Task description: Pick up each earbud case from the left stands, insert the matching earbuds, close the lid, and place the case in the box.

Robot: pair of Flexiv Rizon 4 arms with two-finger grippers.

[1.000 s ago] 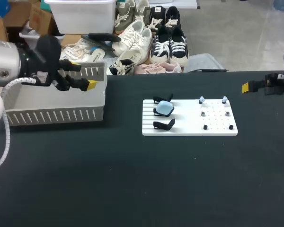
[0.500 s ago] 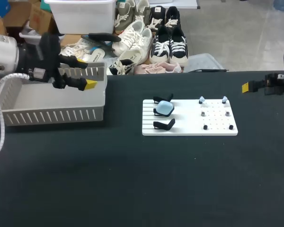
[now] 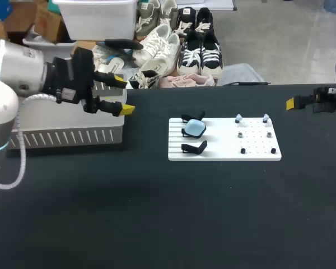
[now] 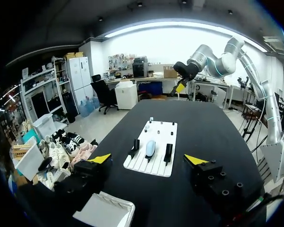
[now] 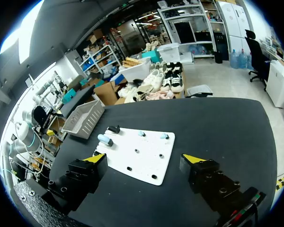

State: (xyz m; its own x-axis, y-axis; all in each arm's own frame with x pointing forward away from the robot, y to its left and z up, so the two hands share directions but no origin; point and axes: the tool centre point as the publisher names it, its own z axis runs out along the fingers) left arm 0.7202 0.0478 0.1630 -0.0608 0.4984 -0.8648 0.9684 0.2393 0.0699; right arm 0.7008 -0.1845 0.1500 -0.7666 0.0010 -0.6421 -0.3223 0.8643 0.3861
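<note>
At the far left corner of the black worktop (image 3: 157, 213) sits the white slatted box (image 3: 61, 136), the place each finished case ends up. The left gripper (image 3: 123, 95) hangs just past the box's right end, pointed toward the middle of the worktop. Its jaws are spread wide with nothing between them, and the left wrist view looks straight down the gap at the white board (image 3: 224, 151) ahead, so my guess is that it is lined up for a pick and not a drop. The board lies flat a little right of the middle, nearer the far edge. Along its left side stand 3 black stands (image 3: 193, 147). The far one and the near one are bare, and the middle one cradles the pale blue case (image 3: 195, 129), which sits up off the board where fingers can close on its sides. On the board's right half are 6 pegs (image 3: 242, 150): the 2 in the far row carry pale blue earbuds (image 3: 238, 118) that match the case. The other 4 look dark and too small to tell what they hold. The right gripper (image 5: 144, 161) waits at the far right edge, well apart from the board, jaws open and empty, probably kept back until the earbuds are needed.
</note>
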